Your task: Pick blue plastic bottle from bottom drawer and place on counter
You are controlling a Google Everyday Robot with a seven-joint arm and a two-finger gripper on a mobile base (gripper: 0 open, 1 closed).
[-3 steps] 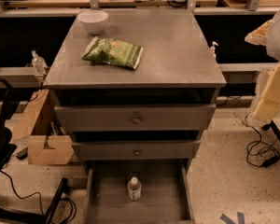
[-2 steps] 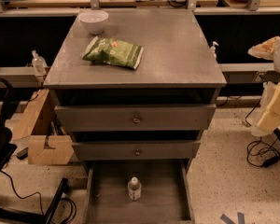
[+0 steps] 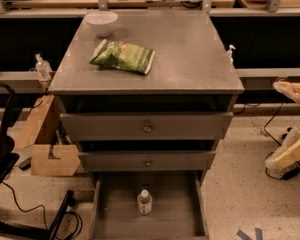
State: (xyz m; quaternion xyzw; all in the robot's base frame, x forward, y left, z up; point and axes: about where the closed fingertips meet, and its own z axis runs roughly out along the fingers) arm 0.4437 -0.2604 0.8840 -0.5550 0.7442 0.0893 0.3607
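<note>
The blue plastic bottle [image 3: 144,202] stands upright with its white cap up in the middle of the open bottom drawer [image 3: 110,219], the lowest of the grey cabinet's three. The counter [image 3: 190,54] is the cabinet's flat grey top. My gripper [image 3: 288,134] shows as pale cream-coloured parts at the right edge of the view, beside the cabinet at the height of the upper drawers. It is well to the right of the bottle and above it, and touches nothing.
A green snack bag [image 3: 122,56] and a white bowl [image 3: 101,22] lie on the counter's back left. The two upper drawers [image 3: 147,128] stick out slightly above the bottom one. Cardboard pieces [image 3: 52,159] and a black stand with cables [image 3: 20,204] are on the floor to the left. Small pump bottles [image 3: 42,67] stand on the side ledges.
My gripper has moved down along the right edge of the view, from the counter's height to the drawers' height. The bottle and the drawers have not moved.
</note>
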